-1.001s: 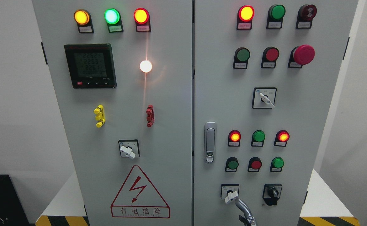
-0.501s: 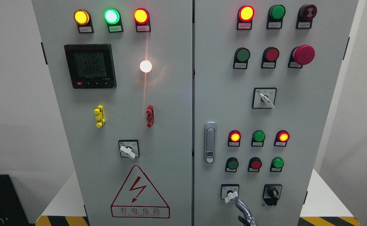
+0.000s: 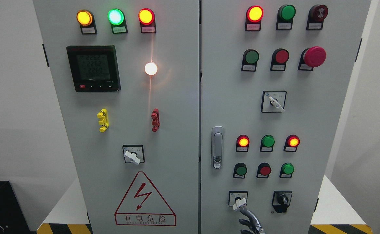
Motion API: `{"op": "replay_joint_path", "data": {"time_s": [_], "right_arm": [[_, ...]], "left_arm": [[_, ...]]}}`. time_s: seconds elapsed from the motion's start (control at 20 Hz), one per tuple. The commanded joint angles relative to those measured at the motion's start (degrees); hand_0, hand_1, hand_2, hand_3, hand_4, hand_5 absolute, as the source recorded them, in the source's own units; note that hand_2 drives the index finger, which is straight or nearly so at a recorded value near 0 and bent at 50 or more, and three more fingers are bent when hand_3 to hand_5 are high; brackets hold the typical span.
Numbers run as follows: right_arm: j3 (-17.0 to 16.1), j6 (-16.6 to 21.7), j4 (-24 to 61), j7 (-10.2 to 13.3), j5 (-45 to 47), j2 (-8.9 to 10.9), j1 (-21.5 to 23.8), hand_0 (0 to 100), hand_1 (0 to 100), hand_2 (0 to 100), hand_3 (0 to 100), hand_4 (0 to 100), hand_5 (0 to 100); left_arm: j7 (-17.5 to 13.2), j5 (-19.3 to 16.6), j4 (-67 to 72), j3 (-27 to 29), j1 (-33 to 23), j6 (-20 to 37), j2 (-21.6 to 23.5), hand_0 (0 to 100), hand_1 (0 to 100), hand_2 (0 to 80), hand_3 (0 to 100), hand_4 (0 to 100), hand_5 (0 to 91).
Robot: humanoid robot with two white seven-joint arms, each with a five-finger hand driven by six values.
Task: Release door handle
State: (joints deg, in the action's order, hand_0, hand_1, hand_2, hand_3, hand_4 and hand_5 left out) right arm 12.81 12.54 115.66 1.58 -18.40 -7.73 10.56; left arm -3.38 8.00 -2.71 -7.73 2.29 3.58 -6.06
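Shows the right hand (image 3: 250, 223) a touch lower at the 6 o'clock edge than half a second ago, grip impossible to tell, well apart from the door handle (image 3: 217, 148) at its 11 o'clock, which lies flush and free, so probably already released.

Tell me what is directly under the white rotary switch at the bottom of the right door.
Under the white rotary switch a metallic robot hand rises from the bottom edge, with dark fingers partly visible. The frame edge cuts off its arm. The door handle stands untouched.
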Motion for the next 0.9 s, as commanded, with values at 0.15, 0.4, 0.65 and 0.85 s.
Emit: {"op": "replay_joint_path", "data": {"time_s": [0.15,0.4,0.65,0.85], "right_arm": [[-0.2,-0.7,1.3,2.1,-6.9,0.08,-0.8,47,39,0,67,78,83],[-0.2,-2.3,1.3,2.8,-12.0,0.08,-2.0,51,42,0,84,88,94],[-0.3,-3.9,1.2,4.0,-17.9,-0.01,-4.9,51,43,0,97,100,100],[-0.2,-6.1,1.1,5.5,-23.2,-0.01,-6.7,48,46,4,100,100,100]], "left_arm": [[0.0,0.0,0.0,0.0,0.0,0.0,0.0,12,56,0.0,0,0,0.0],[0.0,0.0,0.0,0.0,0.0,0.0,0.0,12,56,0.0,0,0,0.0],[0.0,0.0,0.0,0.0,0.0,0.0,0.0,12,56,0.0,0,0,0.0],[0.0,0.0,0.0,0.0,0.0,0.0,0.0,12,56,0.0,0,0,0.0]]}}
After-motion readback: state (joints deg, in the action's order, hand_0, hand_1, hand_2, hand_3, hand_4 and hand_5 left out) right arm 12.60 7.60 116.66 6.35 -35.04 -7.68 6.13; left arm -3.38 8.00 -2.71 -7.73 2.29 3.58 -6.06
